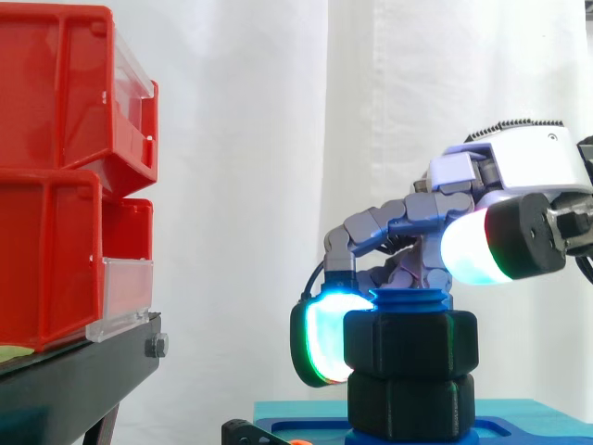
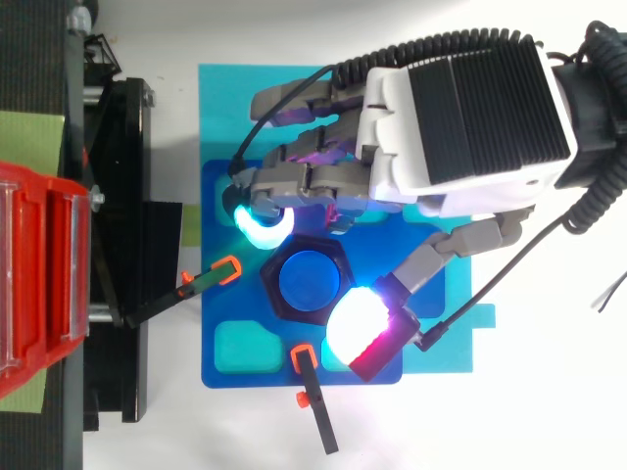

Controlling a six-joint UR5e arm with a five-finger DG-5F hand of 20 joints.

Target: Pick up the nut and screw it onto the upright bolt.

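At the far left, red bins (image 1: 56, 176) are stacked on a black stand (image 1: 74, 375), with a white curtain (image 1: 241, 185) hanging behind everything. From above, the table (image 2: 529, 431) is white and carries a teal mat (image 2: 220, 108). A blue plate (image 2: 265, 374) lies on the mat. Two black clamps with orange tips lie at the plate's edges, one (image 2: 208, 279) on its left side and one (image 2: 315, 401) on its near side.

In the middle of the plate the blue bolt (image 2: 309, 281) stands upright. The black hexagonal nut (image 1: 410, 338) sits around it, and the bolt's top shows just above the nut. In the side view a second black hex block (image 1: 410, 403) sits directly under the nut, touching it.

The hand (image 2: 460, 108) comes in from the right above the plate, its fingers curled down around the nut. One fingertip (image 1: 320, 338), glowing cyan, is pressed against the nut's left side at the nut's own height. From above, the thumb's white and magenta pad (image 2: 358, 323) lies over the opposite corner. In the side view it looks higher than the nut's top, so I cannot tell if it touches. The nut sits between these two pads, below the palm.
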